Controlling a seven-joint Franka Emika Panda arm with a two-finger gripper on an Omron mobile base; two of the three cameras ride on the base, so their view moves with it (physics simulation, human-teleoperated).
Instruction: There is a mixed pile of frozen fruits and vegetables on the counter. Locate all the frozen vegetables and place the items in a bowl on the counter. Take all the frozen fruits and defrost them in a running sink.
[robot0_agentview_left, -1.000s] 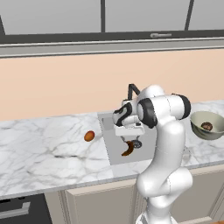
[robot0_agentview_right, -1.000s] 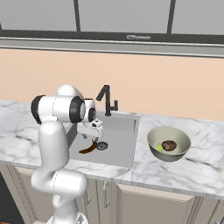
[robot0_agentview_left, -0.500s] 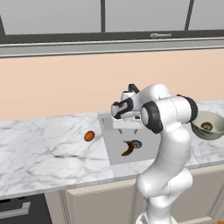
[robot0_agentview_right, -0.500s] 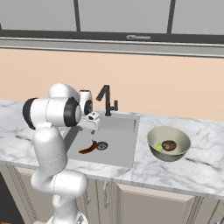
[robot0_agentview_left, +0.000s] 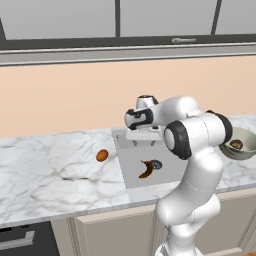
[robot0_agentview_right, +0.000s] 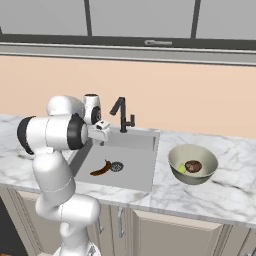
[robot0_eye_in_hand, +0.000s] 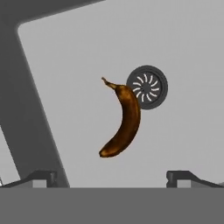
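The curved brown-orange fruit (robot0_eye_in_hand: 122, 124) lies flat on the floor of the grey sink (robot0_eye_in_hand: 183, 131), its stem end touching the round drain (robot0_eye_in_hand: 147, 86). My gripper (robot0_eye_in_hand: 111, 179) hangs open above it with nothing between its fingertips (robot0_eye_in_hand: 41, 177). From the base, the gripper (robot0_agentview_left: 143, 141) hovers over the back of the sink (robot0_agentview_left: 132, 165), above the curved fruit (robot0_agentview_left: 146, 170). The orange ball (robot0_agentview_left: 102, 155) rests on the counter (robot0_agentview_left: 50, 165) left of the basin. The bowl (robot0_agentview_right: 175, 156) on the right holds the brown ball (robot0_agentview_right: 193, 166) and the green piece (robot0_agentview_right: 182, 169).
A black angular faucet (robot0_agentview_right: 122, 114) stands at the back of the sink (robot0_agentview_right: 135, 165), just right of my hand (robot0_agentview_right: 101, 136). White marble counter (robot0_agentview_right: 225, 195) stretches on both sides. The beige wall runs close behind, with grey cabinets overhead.
The hand has risen out of the basin and swung toward its back edge. The curved fruit stays on the sink floor by the drain. The jaws remained open.
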